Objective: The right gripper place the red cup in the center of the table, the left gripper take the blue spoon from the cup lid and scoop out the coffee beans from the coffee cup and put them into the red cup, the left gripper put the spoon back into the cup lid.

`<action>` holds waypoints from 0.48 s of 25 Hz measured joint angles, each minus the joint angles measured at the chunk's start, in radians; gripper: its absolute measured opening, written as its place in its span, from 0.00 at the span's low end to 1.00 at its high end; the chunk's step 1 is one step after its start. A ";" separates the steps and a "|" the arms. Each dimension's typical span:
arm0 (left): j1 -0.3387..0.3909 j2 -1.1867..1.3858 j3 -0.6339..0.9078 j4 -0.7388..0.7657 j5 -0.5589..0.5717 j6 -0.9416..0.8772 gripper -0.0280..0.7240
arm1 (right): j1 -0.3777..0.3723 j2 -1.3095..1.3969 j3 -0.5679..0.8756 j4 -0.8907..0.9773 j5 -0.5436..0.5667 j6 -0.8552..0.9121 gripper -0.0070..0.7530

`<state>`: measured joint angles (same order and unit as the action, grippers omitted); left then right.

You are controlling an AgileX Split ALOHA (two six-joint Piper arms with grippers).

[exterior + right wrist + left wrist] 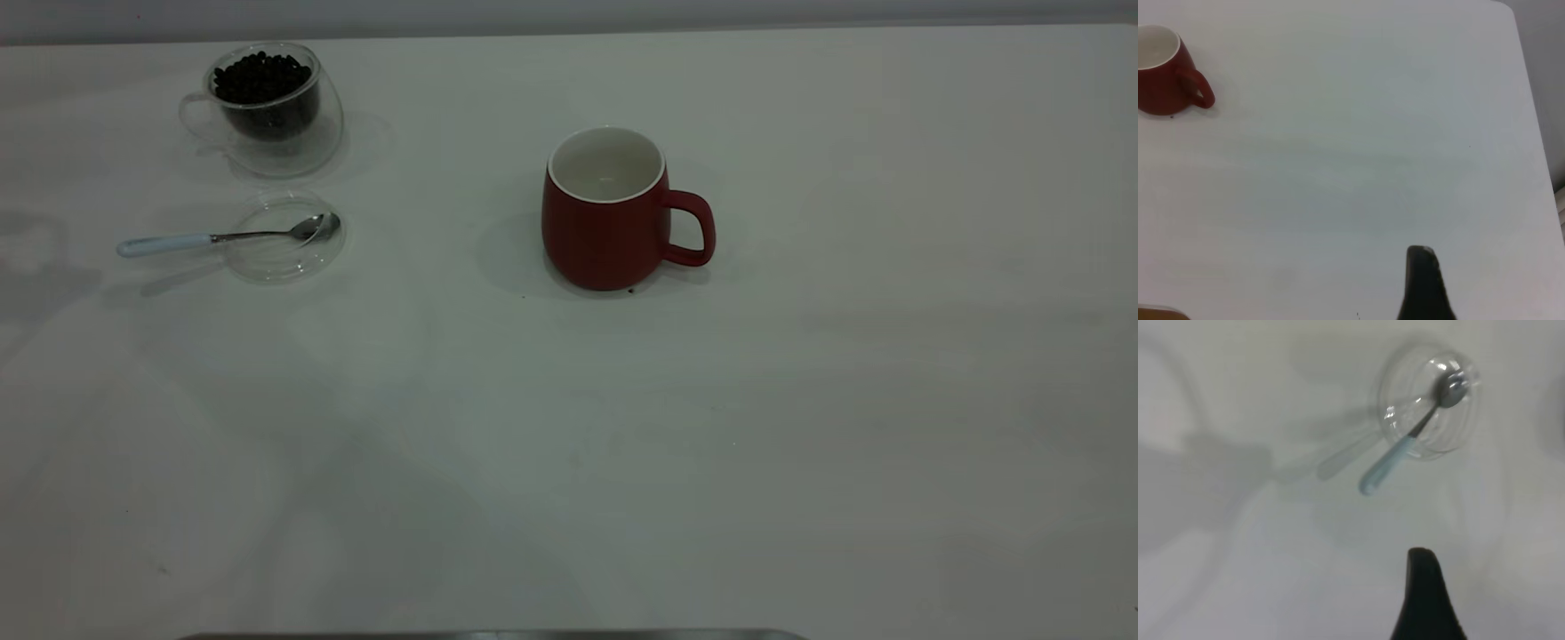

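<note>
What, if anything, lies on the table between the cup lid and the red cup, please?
Nothing: in the exterior view only bare table separates the cup lid from the red cup.

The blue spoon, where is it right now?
In the exterior view the blue spoon lies at the table's left, its bowl resting in the cup lid, just in front of the coffee cup.

**Three views onto one counter**

The exterior camera looked steeply down across the white counter [800,400], taking in the whole layout. The left wrist camera hung nearer, facing the blue spoon [1405,450] on the cup lid [1458,420]. The right wrist camera sat higher and farther off, sharing the red cup [1165,73] with the exterior view.
</note>
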<state>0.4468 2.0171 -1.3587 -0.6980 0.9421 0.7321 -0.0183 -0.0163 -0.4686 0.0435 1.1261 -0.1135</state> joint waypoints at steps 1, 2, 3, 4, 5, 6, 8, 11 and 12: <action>0.000 -0.044 0.000 0.010 0.015 -0.021 0.80 | 0.000 0.000 0.000 0.000 0.000 0.000 0.73; 0.000 -0.081 0.000 0.013 0.038 -0.040 0.80 | 0.000 0.000 0.000 0.000 0.000 0.000 0.73; 0.000 -0.125 0.000 0.016 0.058 -0.056 0.80 | 0.000 0.000 0.000 0.000 0.000 0.000 0.73; 0.000 -0.169 0.000 0.016 0.085 -0.073 0.80 | 0.000 0.000 0.000 0.000 0.000 0.000 0.73; 0.000 -0.213 0.000 0.017 0.114 -0.089 0.80 | 0.000 0.000 0.000 0.000 0.000 0.000 0.73; 0.000 -0.250 0.000 0.018 0.143 -0.102 0.80 | 0.000 0.000 0.000 0.000 0.000 0.000 0.73; 0.000 -0.337 0.000 0.021 0.195 -0.119 0.80 | 0.000 0.000 0.000 0.000 0.000 0.000 0.73; 0.000 -0.453 0.001 0.024 0.222 -0.142 0.80 | 0.000 0.000 0.000 0.000 0.000 0.000 0.73; 0.000 -0.490 0.001 0.025 0.222 -0.154 0.80 | 0.000 0.000 0.000 0.000 0.000 0.000 0.73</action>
<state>0.4468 1.5275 -1.3578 -0.6726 1.1644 0.5777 -0.0183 -0.0163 -0.4686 0.0435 1.1261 -0.1135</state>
